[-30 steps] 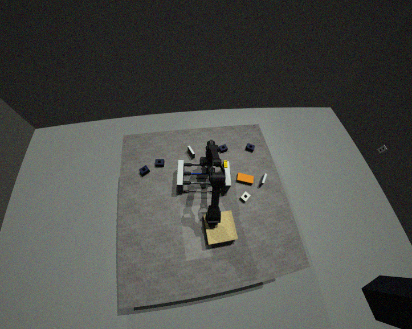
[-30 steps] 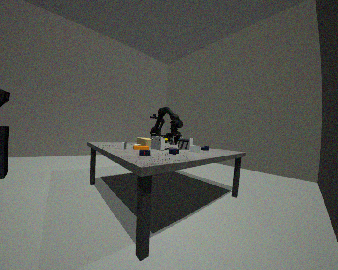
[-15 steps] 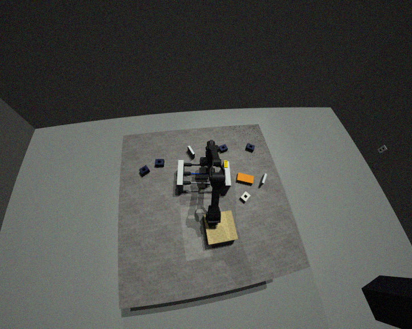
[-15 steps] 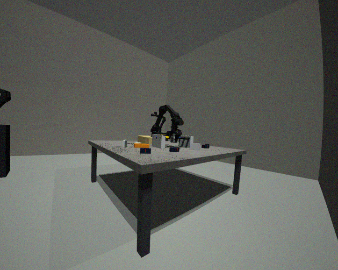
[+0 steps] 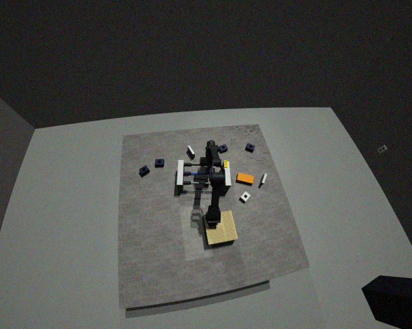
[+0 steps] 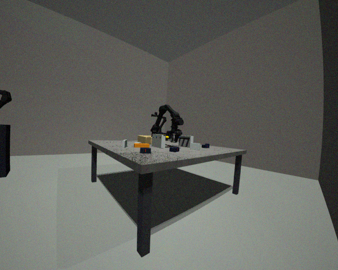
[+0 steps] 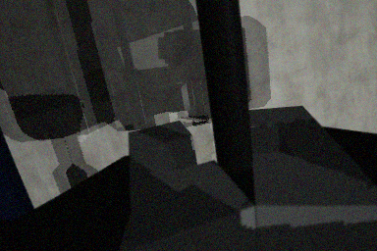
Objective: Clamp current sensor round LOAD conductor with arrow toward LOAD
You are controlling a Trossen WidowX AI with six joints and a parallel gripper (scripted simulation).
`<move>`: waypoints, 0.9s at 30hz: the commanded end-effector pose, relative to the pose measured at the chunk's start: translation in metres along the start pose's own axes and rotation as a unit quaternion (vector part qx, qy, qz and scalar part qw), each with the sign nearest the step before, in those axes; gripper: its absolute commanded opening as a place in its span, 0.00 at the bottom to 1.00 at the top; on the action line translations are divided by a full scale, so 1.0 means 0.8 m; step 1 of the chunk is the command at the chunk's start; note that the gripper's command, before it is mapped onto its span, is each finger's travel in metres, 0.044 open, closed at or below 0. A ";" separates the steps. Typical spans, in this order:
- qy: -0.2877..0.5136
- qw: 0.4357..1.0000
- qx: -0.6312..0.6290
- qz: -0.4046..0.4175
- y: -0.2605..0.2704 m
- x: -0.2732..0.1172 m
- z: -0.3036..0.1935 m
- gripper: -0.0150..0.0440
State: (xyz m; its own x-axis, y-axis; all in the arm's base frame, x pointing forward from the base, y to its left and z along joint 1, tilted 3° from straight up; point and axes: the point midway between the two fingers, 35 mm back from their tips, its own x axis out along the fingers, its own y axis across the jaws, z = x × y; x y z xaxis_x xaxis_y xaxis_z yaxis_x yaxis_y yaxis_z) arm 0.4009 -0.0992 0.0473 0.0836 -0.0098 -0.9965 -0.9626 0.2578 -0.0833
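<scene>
My gripper [image 6: 173, 138] [image 7: 220, 150] points down over the rack of conductors. Its black fingers stand wide in the wrist view, shut on the dark grey current sensor [image 7: 295, 165], one finger on each side. A black conductor [image 7: 223, 67] [image 5: 195, 164] runs down between the two sensor halves. Whether they are latched cannot be told, and no arrow can be made out. The black conductor lines up with a yellow marker [image 5: 225, 164] on the right white block; its lettering is too small to read. The arm hides the sensor in the top view.
White end blocks [image 5: 180, 173] [image 6: 158, 140] hold three conductors; a blue one [image 7: 12, 184] is beside the sensor. An orange block [image 5: 245, 178] [image 6: 141, 145] and a white square piece [image 5: 245, 196] lie right. Several dark blue pieces lie around. A tan box [image 5: 221, 231] is by the arm base.
</scene>
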 end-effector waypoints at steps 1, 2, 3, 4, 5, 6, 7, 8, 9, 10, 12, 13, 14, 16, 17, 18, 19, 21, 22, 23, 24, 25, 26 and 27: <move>0.000 1.000 0.000 -0.001 0.000 0.000 0.000 0.43; 0.000 1.000 0.000 -0.001 0.000 0.000 0.000 0.38; 0.000 1.000 0.000 -0.001 0.000 0.000 0.000 0.34; 0.000 1.000 0.000 -0.001 0.000 0.000 0.000 0.30; 0.000 1.000 0.000 -0.001 0.000 0.000 0.000 0.25; 0.000 1.000 0.000 -0.001 0.000 0.000 0.000 0.25; 0.000 1.000 0.000 -0.001 0.000 0.000 0.000 0.25; 0.000 1.000 0.000 -0.001 0.000 0.000 0.000 0.25; 0.000 1.000 0.000 -0.001 0.000 0.000 0.000 0.25; 0.000 1.000 0.000 -0.001 0.000 0.000 0.000 0.25; 0.000 1.000 0.000 -0.001 0.000 0.000 0.000 0.25; 0.000 1.000 0.000 -0.001 0.000 0.000 0.000 0.25; 0.000 1.000 0.000 -0.001 0.000 0.000 0.000 0.25; 0.000 1.000 0.000 -0.001 0.000 0.000 0.000 0.25; 0.000 1.000 0.000 -0.001 0.000 0.000 0.000 0.25; 0.000 1.000 0.000 -0.001 0.000 0.000 0.000 0.25; 0.000 1.000 0.000 -0.001 0.000 0.000 0.000 0.25; 0.000 1.000 0.000 -0.001 0.000 0.000 0.000 0.25; 0.000 1.000 0.000 -0.001 0.000 0.000 0.000 0.25; 0.000 1.000 0.000 -0.001 0.000 0.000 0.000 0.25; 0.000 1.000 0.000 -0.001 0.000 0.000 0.000 0.25; 0.000 1.000 0.000 -0.001 0.000 0.000 0.000 0.25; 0.000 1.000 0.000 -0.001 0.000 0.000 0.000 0.25; 0.000 1.000 0.000 -0.001 0.000 0.000 0.000 0.25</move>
State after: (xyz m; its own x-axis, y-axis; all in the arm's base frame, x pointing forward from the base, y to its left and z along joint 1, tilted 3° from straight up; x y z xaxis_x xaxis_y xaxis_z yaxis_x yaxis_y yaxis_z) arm 0.4010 -0.0992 0.0473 0.0837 -0.0098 -0.9964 -0.9626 0.2578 -0.0834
